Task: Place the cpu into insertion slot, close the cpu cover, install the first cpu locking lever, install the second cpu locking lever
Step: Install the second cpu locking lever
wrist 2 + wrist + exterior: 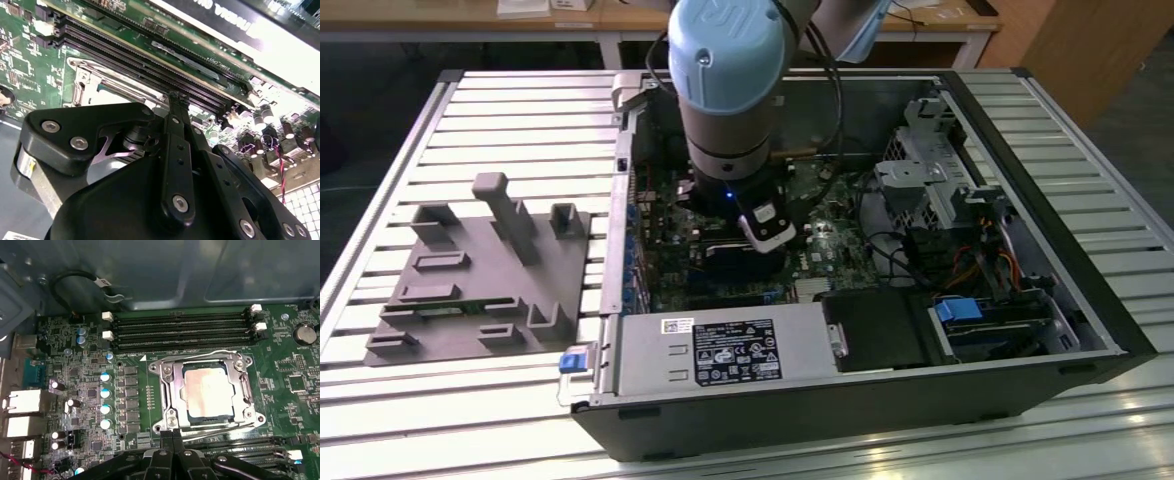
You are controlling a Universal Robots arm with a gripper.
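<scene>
Arm [727,110] points straight down, tool [172,436] fingers pressed together

Slatted metal table [480,110], grey fixture tray [474,275], open computer case [854,400]

In the exterior view the arm [727,100] covers the insertion slot. In the second wrist view the gripper [177,100] body hides most of the cpu cover [87,80], and its jaws cannot be judged.

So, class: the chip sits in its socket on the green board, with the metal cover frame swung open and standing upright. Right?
Not quite. In the first wrist view the chip sits in the socket, but the cover frame lies closed flat around it, not upright.
</scene>
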